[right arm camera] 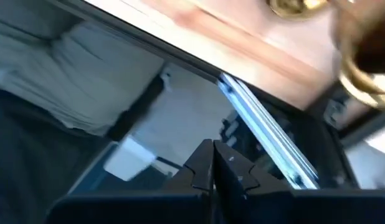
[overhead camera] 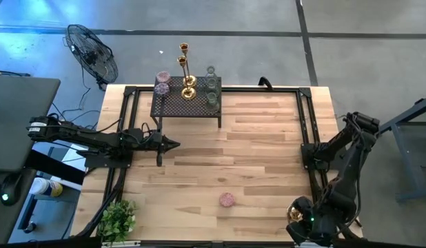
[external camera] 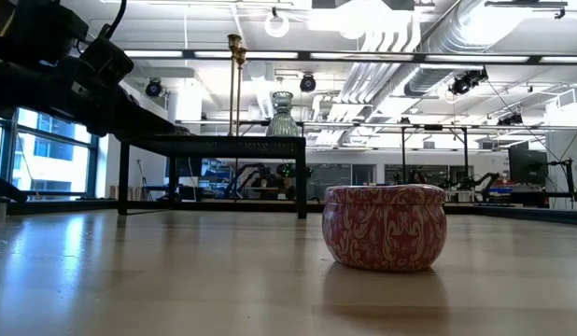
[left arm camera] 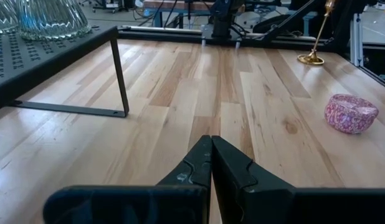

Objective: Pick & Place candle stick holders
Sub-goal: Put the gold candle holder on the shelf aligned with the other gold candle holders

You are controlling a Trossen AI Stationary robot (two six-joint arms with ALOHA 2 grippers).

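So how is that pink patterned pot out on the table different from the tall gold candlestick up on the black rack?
The pink pot is squat, round and covered in a swirly pattern; the tall gold candlestick is a thin plain stem on a round base. The pot sits alone on the bare wooden table, while the candlestick stands on the black rack among other holders. The pot is wider than tall, the candlestick the reverse. Neither is touched by an arm.

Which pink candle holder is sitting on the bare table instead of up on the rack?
The pink round holder alone on the wood near the table's front edge; the other pink one sits on the black mesh rack.
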